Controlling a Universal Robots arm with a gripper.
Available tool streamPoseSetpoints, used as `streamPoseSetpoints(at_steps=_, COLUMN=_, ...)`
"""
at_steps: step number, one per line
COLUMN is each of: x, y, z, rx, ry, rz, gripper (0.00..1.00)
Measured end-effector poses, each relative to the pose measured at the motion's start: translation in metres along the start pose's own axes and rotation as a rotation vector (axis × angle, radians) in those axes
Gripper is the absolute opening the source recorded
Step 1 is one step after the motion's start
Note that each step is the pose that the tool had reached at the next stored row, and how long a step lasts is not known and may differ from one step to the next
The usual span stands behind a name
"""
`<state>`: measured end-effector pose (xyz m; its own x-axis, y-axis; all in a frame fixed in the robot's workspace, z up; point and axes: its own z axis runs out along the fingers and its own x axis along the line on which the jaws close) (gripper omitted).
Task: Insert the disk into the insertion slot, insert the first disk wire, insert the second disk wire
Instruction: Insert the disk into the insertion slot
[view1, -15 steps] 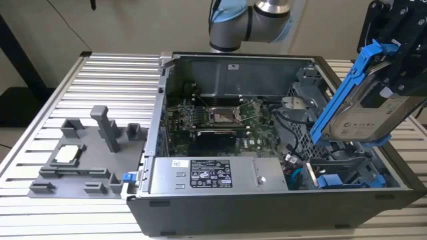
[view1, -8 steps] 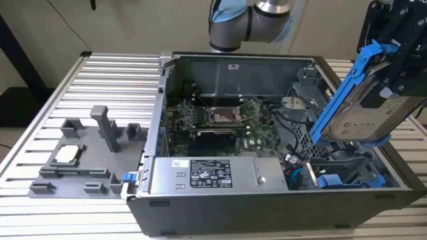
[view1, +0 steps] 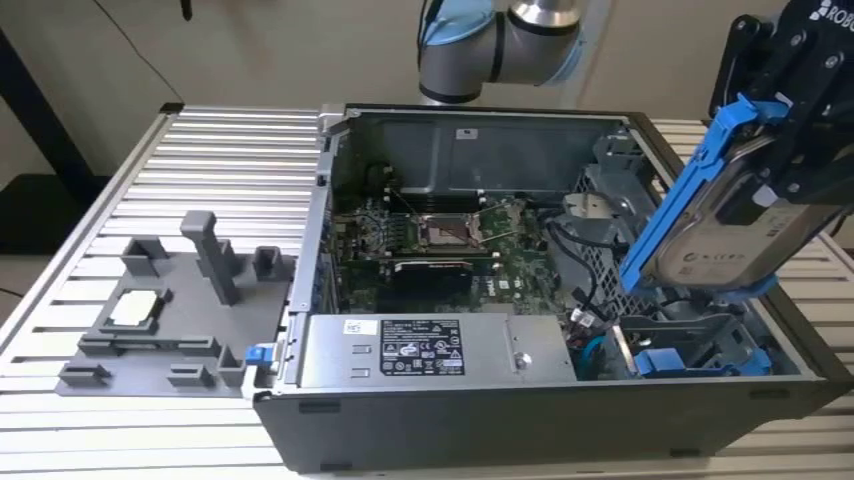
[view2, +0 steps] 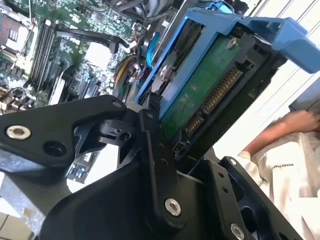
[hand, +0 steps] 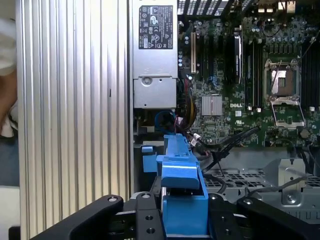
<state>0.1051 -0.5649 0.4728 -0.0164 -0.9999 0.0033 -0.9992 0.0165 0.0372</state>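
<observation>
We see the disk (view1: 714, 235), a flat silver-grey drive with a white label clipped in a bright blue carrier frame, raised in the air and tilted steeply. Its lower end points down toward the drive cage at the exterior view's right. In the second wrist view the disk (view2: 200, 95) turns its green circuit-board face and connector row toward us. The insertion slot (view1: 678, 330), a narrow grey metal bay, lies just below the disk, which is not yet inside it.
</observation>
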Motion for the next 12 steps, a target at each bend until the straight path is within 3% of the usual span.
streamPoseSetpoints(at_steps=12, x=0.0025, y=-0.0050, z=0.0107, rx=0.0075, ry=0.0004, rz=-0.014, gripper=0.33)
